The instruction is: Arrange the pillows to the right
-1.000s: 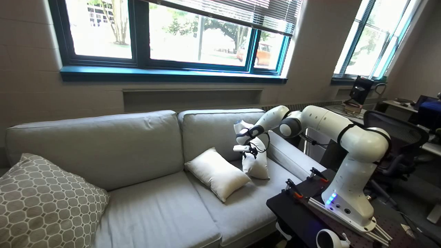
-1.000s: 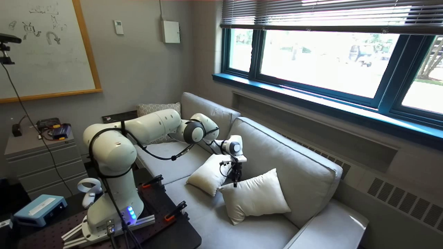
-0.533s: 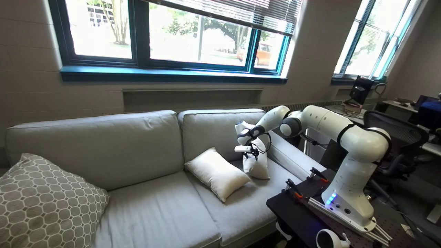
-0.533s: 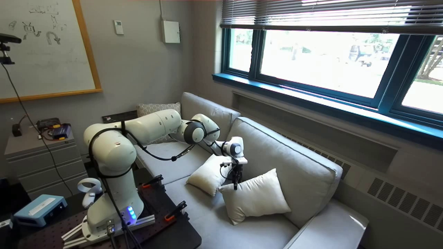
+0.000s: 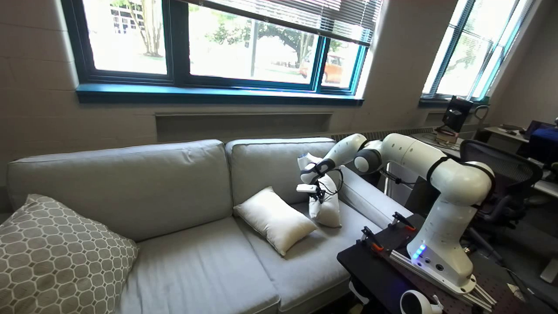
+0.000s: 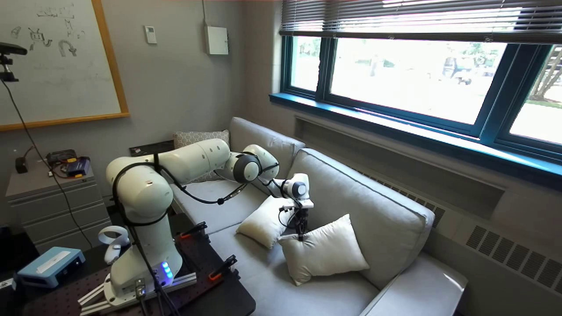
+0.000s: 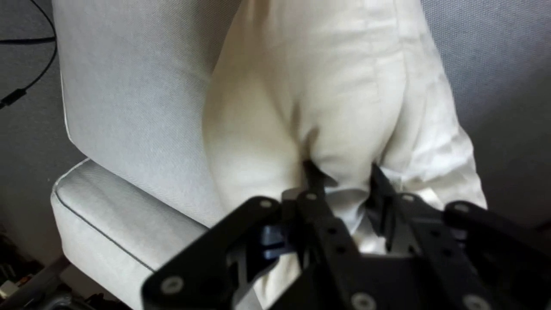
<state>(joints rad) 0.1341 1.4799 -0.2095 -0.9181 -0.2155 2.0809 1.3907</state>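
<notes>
Arm outstretched, claw tilted downward, fingers in a pinch.

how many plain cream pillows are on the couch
2: the gripped pillow, pinched in the jaws near the couch armrest, and the free pillow, next to it on the side toward the grey patterned pillow. No third shows in any view.

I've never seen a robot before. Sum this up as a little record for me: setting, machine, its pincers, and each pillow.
Setting: grey sofa below a window
Machine: white robot arm
Pincers: gripper, closed on bunched fabric
Held pillow: cream, on the seat, pinched near its top, nearer the armrest
Other cream pillow: beside it, not held
Patterned pillow: grey, far end, not held
</notes>
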